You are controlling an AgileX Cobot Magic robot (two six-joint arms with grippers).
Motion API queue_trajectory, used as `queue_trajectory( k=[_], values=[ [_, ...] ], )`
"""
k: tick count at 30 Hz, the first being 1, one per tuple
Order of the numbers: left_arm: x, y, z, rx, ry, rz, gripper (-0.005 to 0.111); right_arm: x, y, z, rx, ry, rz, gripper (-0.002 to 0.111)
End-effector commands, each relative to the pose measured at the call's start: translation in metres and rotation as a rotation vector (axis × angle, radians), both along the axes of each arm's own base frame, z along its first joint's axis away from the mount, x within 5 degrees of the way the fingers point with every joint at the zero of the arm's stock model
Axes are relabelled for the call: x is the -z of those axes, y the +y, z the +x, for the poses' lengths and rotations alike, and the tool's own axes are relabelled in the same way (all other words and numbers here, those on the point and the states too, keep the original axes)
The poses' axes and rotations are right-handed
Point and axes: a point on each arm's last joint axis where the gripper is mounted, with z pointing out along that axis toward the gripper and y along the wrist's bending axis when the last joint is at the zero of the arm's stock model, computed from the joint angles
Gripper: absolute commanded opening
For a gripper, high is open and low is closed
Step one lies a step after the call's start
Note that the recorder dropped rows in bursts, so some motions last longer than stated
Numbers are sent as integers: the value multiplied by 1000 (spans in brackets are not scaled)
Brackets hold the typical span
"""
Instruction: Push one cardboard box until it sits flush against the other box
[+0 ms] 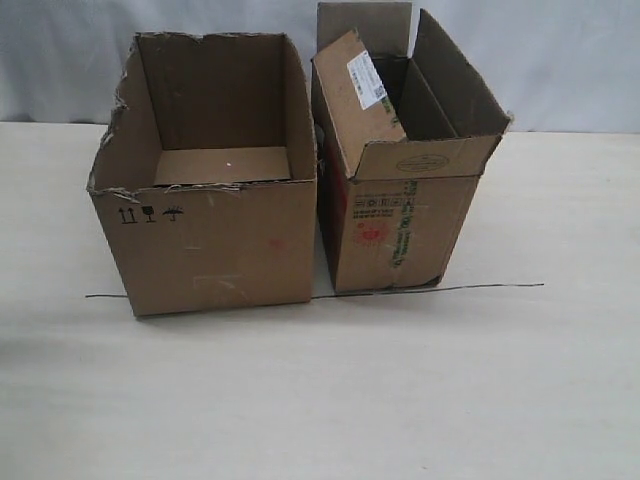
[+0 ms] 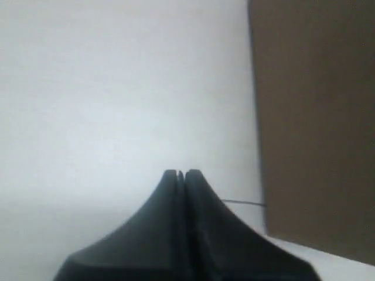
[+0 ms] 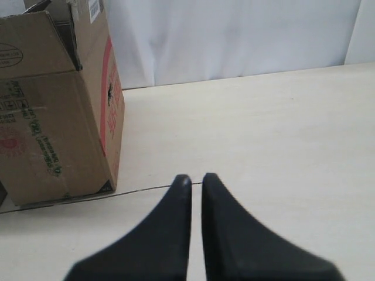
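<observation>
The cardboard box (image 1: 210, 240), wide and plain with a ragged torn rim and small black symbols, stands left of centre. The other box (image 1: 400, 225), narrower with upright flaps, a white sticker and red-green print, stands right beside it, turned slightly, with a thin dark gap between them at the front. Neither arm shows in the exterior view. My left gripper (image 2: 180, 173) is shut on nothing, hovering beside a plain brown carton wall (image 2: 316, 117). My right gripper (image 3: 195, 177) is shut and empty, its fingers a sliver apart, with the other box (image 3: 55, 111) off to its side.
A thin black line (image 1: 480, 288) runs across the pale table (image 1: 320, 400) under the boxes' front edges; the line (image 3: 146, 190) also shows just past my right fingertips. A white curtain (image 1: 560, 60) closes the back.
</observation>
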Motion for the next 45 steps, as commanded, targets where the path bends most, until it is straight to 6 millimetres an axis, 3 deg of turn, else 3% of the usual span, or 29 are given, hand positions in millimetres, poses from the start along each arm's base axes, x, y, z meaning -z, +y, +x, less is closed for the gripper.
queue_trajectory(
  k=[1,9,12,16,24,38,42,45],
  values=[
    [51,9,29,82,5,-377,0,1,0,0,-3,-2,2,5],
    [116,-8,62,64,39,-485,0,1,0,0,-3,-2,2,5],
    [143,-24,93,69,41,-514,0,1,0,0,-3,-2,2,5],
    [156,-47,129,157,71,-603,0,1,0,0,-3,-2,2,5],
    [161,-77,164,199,47,-597,0,1,0,0,-3,-2,2,5],
    [163,-77,168,172,33,-567,0,1,0,0,-3,-2,2,5],
    [149,-60,166,178,7,-530,0,1,0,0,-3,-2,2,5],
    [118,-37,160,171,-22,-458,0,1,0,0,-3,-2,2,5]
  ],
)
